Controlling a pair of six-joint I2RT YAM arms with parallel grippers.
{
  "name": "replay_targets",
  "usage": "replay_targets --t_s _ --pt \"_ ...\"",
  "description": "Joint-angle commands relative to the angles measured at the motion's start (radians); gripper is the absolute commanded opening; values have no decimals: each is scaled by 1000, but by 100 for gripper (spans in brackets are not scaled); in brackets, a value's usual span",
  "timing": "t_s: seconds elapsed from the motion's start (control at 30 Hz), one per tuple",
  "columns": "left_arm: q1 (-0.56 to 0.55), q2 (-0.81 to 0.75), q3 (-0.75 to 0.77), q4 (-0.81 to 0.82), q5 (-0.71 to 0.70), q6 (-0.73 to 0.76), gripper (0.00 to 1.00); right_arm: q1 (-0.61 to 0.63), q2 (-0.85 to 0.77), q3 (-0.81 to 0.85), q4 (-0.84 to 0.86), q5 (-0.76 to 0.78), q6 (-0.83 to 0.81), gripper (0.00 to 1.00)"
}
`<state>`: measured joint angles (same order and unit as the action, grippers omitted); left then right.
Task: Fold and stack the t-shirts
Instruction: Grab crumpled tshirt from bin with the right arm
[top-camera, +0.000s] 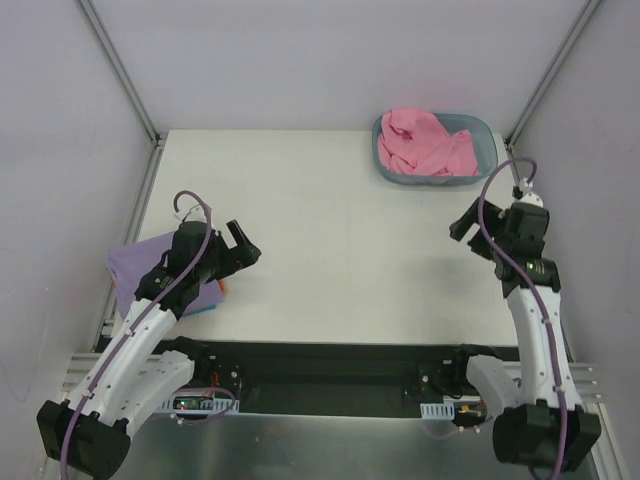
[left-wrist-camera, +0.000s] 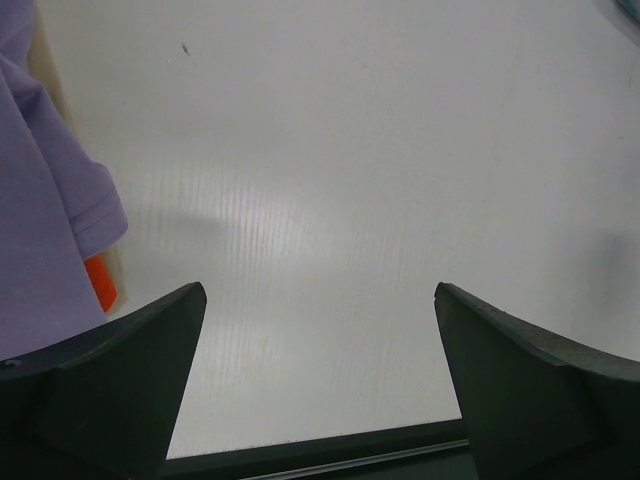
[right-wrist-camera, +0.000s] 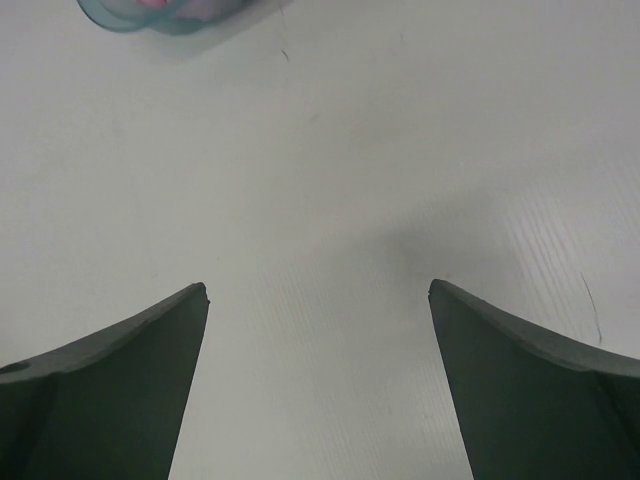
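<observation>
A crumpled pink t-shirt (top-camera: 425, 143) fills the teal tub (top-camera: 487, 137) at the table's back right. A lavender t-shirt (top-camera: 135, 268) lies flat at the left edge, partly under my left arm; its hem shows in the left wrist view (left-wrist-camera: 45, 210). My left gripper (top-camera: 243, 246) hovers just right of the lavender shirt, open and holding nothing (left-wrist-camera: 320, 290). My right gripper (top-camera: 466, 230) hangs over bare table at the right, below the tub. It is open too, with nothing between its fingers (right-wrist-camera: 318, 290).
An orange edge (left-wrist-camera: 101, 283) of other cloth peeks from under the lavender shirt, with a teal strip (top-camera: 205, 310) beside it. The tub's rim (right-wrist-camera: 140, 18) shows at the top left of the right wrist view. Grey walls and metal posts (top-camera: 120, 70) enclose the white table (top-camera: 330, 230).
</observation>
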<state>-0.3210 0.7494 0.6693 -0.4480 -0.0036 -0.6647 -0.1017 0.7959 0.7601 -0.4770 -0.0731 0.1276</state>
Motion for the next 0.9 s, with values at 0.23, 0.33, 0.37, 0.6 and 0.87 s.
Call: replay_targets --t_s 0.23,0.33,0.37,0.6,0.87 --pt "-6 42 -30 126 92 -10 99 7 794 805 3 56 -69 97" --pt "-6 50 -30 135 105 -6 99 7 993 968 -28 67 -121 97" --pt "-6 51 -27 138 93 -4 99 7 1046 1090 -43 67 -146 97" --pt "-6 85 4 144 71 7 99 11 1457 1515 -199 84 -195 97" --pt "-6 163 29 146 74 -4 99 57 1611 1546 -143 93 -263 97"
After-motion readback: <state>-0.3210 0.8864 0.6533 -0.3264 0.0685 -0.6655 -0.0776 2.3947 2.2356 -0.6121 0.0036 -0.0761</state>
